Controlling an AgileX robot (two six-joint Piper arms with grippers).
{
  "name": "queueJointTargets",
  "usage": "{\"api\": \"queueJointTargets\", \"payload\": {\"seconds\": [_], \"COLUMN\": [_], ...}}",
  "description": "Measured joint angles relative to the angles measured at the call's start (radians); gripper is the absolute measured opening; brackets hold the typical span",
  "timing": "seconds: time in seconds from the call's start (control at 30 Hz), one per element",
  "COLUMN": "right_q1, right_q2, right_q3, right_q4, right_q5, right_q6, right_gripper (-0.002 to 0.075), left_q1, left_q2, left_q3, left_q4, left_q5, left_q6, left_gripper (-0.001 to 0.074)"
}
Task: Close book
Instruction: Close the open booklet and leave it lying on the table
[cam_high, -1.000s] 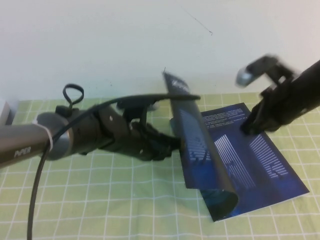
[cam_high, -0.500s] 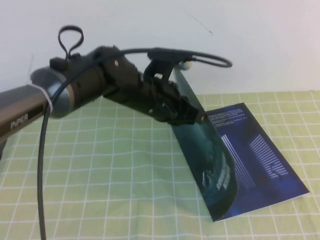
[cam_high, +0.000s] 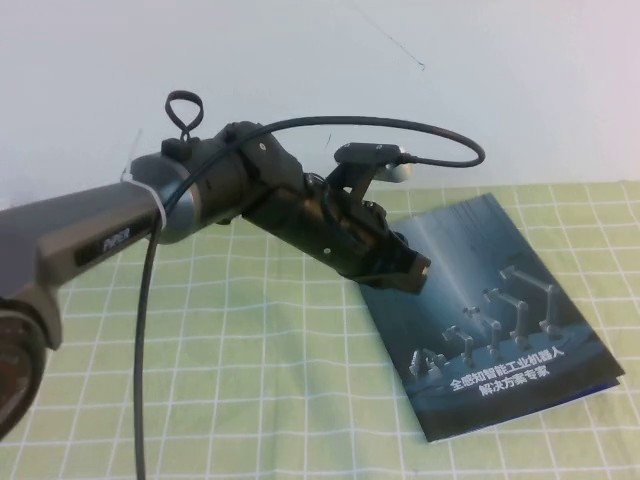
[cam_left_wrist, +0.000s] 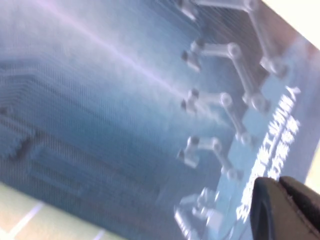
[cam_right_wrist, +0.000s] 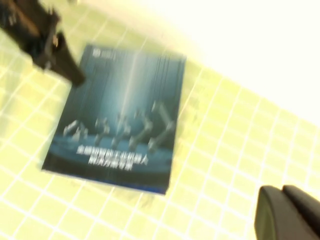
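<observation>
Green checked cloth (cam_high: 250, 380) covered the table; a plain white wall (cam_high: 300, 70) stood behind it. The book (cam_high: 500, 320) lay closed and flat on the cloth's right side, dark blue cover up. The left gripper (cam_high: 408, 272) hung over the book's left edge, fingers pressed together, holding nothing. The right gripper (cam_right_wrist: 282, 202) showed only in its wrist view, above the cloth and apart from the book, fingers together and empty.

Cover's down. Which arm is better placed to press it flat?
Left. The left tool hangs at the book's edge; the right tool is away from it, outside the high view.
</observation>
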Motion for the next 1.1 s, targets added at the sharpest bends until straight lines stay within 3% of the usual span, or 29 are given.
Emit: {"api": "queueJointTargets", "payload": {"seconds": [0.23, 0.37, 0.53, 0.73, 0.97, 1.1], "right_q1": [0.0, 0.0, 0.0, 0.0, 0.0, 0.0], "right_q2": [-0.199, -0.327, -0.431, -0.446, -0.446, -0.446], "right_q3": [0.066, 0.237, 0.493, 0.707, 0.86, 0.89], "right_q4": [0.0, 0.0, 0.068, 0.134, 0.144, 0.15], "right_q5": [0.0, -0.009, -0.135, -0.292, -0.422, -0.471], "right_q6": [-0.028, -0.038, -0.091, -0.122, -0.131, -0.134], "right_gripper": [-0.0003, -0.0003, -0.0003, -0.0003, -0.0003, -0.0003], "left_q1": [-0.002, -0.013, -0.09, -0.16, -0.171, -0.171], "left_q2": [-0.189, -0.395, -0.669, -1.045, -1.512, -1.727], "left_q3": [0.0, 0.031, 0.165, 0.428, 0.762, 0.848], "left_q4": [0.412, 0.721, 1.062, 1.181, 1.248, 1.335], "left_q5": [-0.026, 0.01, 0.067, 0.073, -0.009, 0.078], "left_q6": [-0.353, -0.587, -0.859, -0.991, -1.103, -1.186], "left_gripper": [-0.0004, -0.0004, -0.0004, -0.0004, -0.0004, -0.0004]}}
